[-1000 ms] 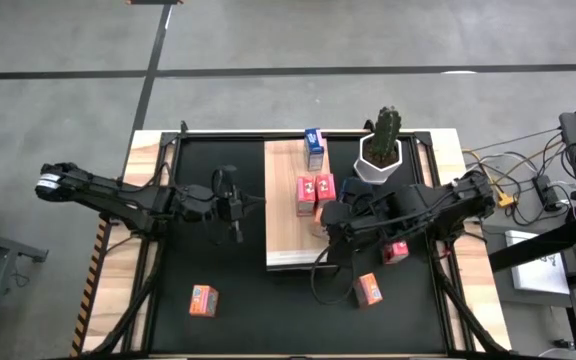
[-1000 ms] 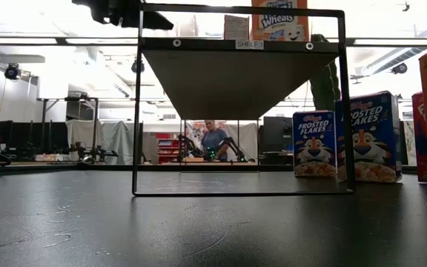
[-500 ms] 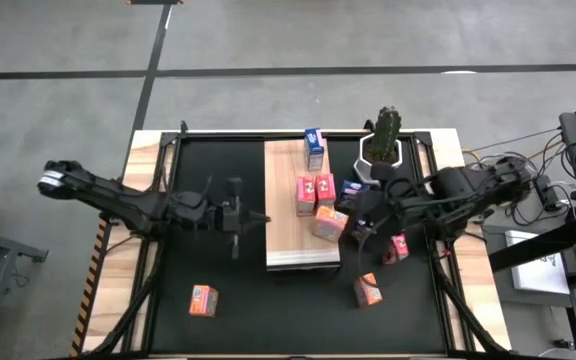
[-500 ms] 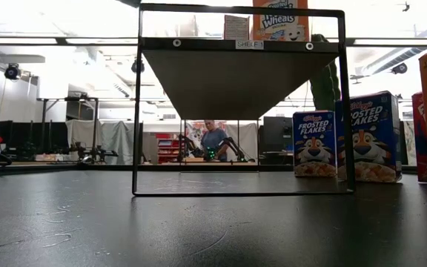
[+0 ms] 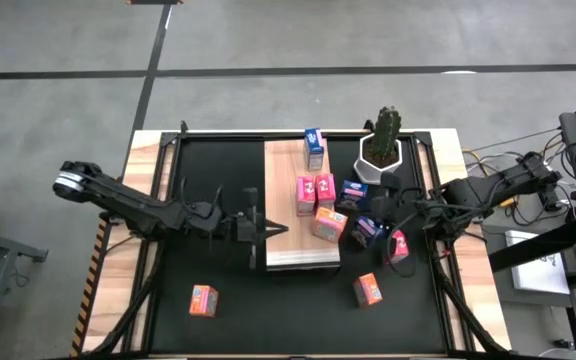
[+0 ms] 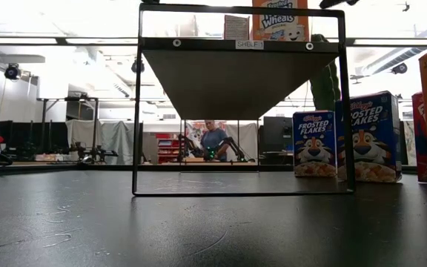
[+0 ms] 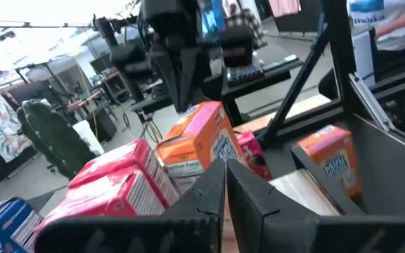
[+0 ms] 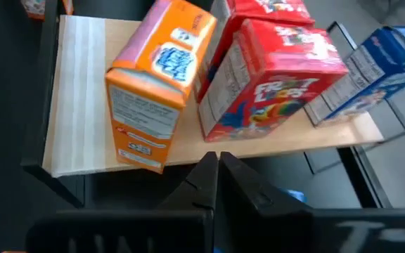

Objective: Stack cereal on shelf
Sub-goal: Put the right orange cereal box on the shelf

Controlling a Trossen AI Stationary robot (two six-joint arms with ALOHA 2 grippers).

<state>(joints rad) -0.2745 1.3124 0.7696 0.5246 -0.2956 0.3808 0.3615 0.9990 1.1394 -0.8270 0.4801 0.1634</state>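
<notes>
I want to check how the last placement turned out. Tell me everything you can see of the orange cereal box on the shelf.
The orange cereal box is a small cardboard carton with an orange side panel of small print and a pink-topped printed front. It stands on the light wood shelf near its pale front edge, turned askew to the red boxes right beside it; whether they touch is unclear. Neither tool holds it: the right tool is shut, pulled clear of it.

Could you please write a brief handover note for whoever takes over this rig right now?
Left gripper: shut, empty, at the shelf's front left edge.
Right gripper: shut, empty, just right of the shelf.
Done: an orange box, two pink-red boxes and a blue box stand on the shelf.
Left: boxes on the black mat, orange ones at front left and front right, plus a pink-red one and blue ones right of the shelf.
</notes>
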